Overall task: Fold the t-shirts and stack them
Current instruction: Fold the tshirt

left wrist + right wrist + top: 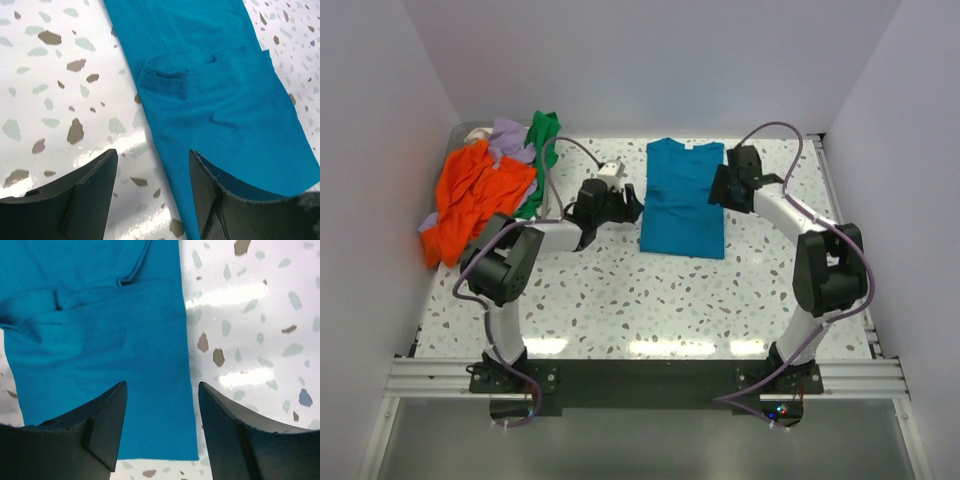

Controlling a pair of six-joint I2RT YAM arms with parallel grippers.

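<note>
Right now the teal shirt [685, 200] lies flat on the counter [650, 300], toward the far side and a little right of centre. It is folded inward along both sides into a narrow rectangle. Its long axis runs from near to far, with the collar pointing at the far wall and the hem toward the arms' bases; the rectangle leans slightly off square.

The left pincer [625, 203] sits at the shirt's left long edge. Its wrist view shows the fingers [95, 190] spread apart with nothing between them. One finger is over bare counter and the other over teal cloth, with the fabric's edge running through the gap. A tucked-in sleeve [165, 77] shows as a raised fold further up that view.

The right pincer [723, 187] is at the opposite long edge, about halfway along. Its fingers [102, 425] are likewise spread and empty, straddling the shirt's right edge, one over cloth and one over counter. Neither pincer touches the cloth.

In the far left corner the orange shirt [470, 195], green shirt [542, 135] and lavender shirt [508, 140] lie crumpled together in a heap, well apart from the teal one.
</note>
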